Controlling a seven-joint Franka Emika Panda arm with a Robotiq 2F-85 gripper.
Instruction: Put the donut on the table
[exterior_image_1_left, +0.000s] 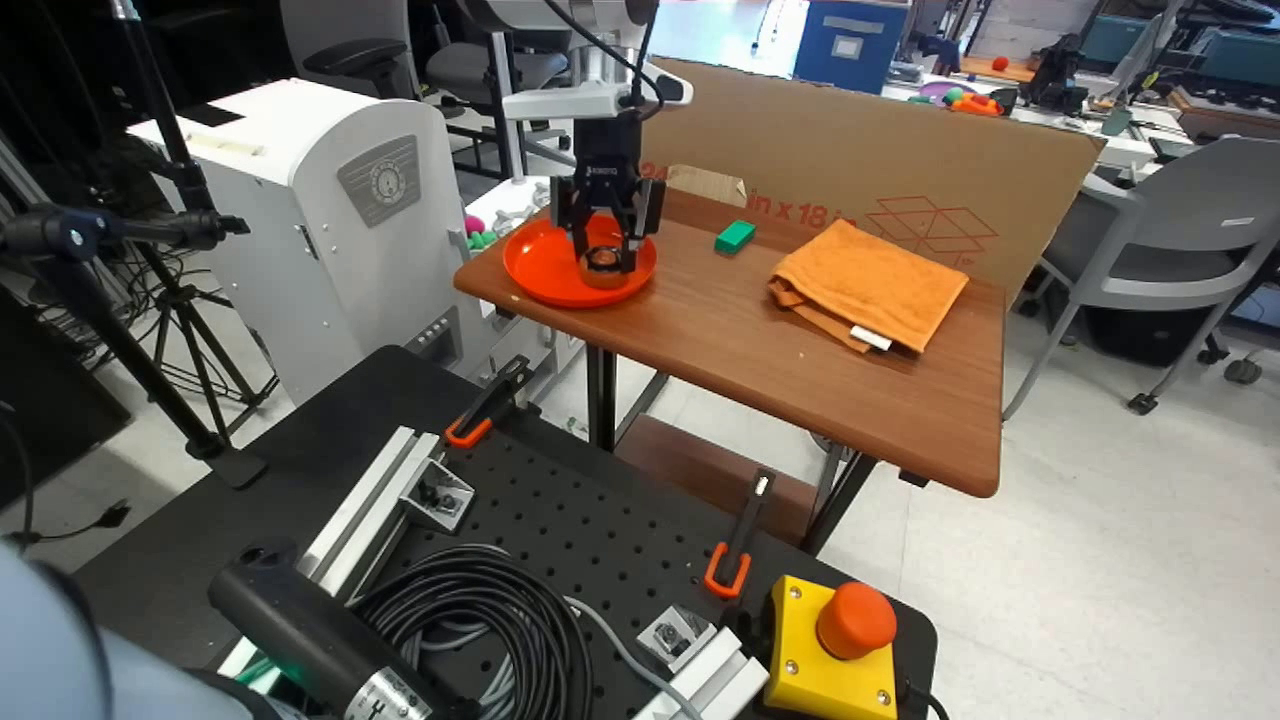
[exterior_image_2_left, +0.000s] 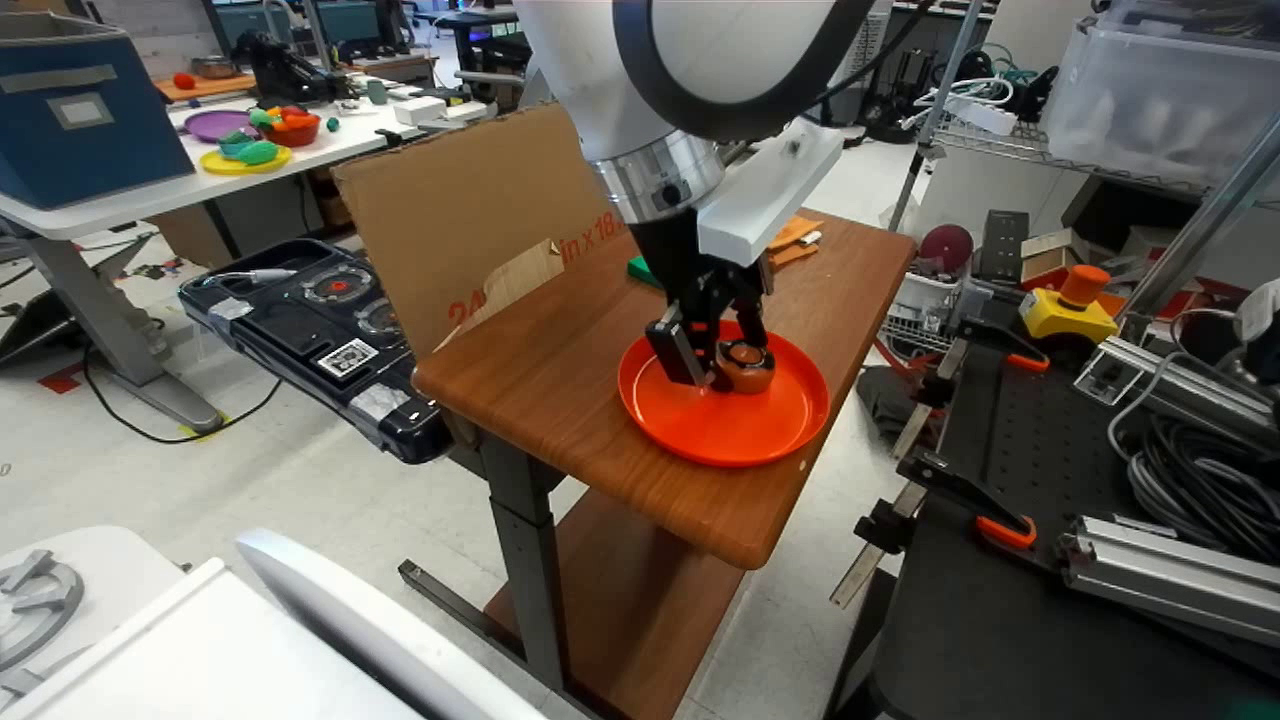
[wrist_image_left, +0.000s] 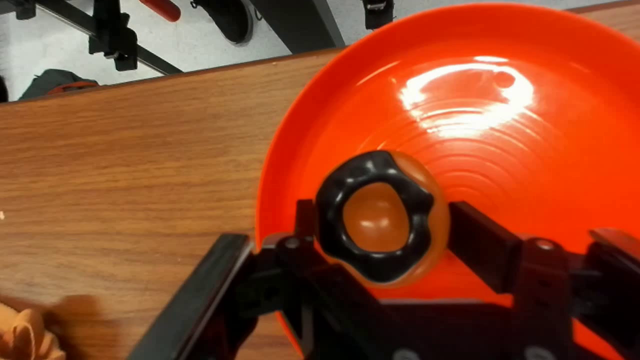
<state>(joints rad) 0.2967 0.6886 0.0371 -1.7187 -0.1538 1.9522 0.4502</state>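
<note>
The donut (wrist_image_left: 377, 217) sits roughly level within the rim of the orange-red plate (wrist_image_left: 540, 165), off its centre, toward the side nearer the folded orange cloth (exterior_image_1_left: 870, 285). Its iced face points up: the wrist view looks down on it, and in both exterior views the dark ring shows on top with the brown body below. The outline is close to a circle, about equally wide in every direction, so the one axis to name is the line through the ring's middle, which stands roughly upright. The black icing (wrist_image_left: 331, 210) is wavy-edged and set unevenly; in the wrist view it reaches the donut's left edge and leaves a broader brown band bare along the right. The gripper (exterior_image_1_left: 605, 258) points down and clasps the donut from two opposite sides, its pads (wrist_image_left: 305, 217) against the ring's outer wall at left and right in the wrist view. Whether the donut's underside touches the plate or hangs just above it is hard to make out. The plate rests on the table (exterior_image_1_left: 720, 325) near one end, so what lies directly beneath the donut is plate rather than wood. A small green block (exterior_image_1_left: 735, 237) lies on the tabletop between the plate and the cloth, near the cardboard sheet (exterior_image_1_left: 830, 150) that stands along the table's long edge.
</note>
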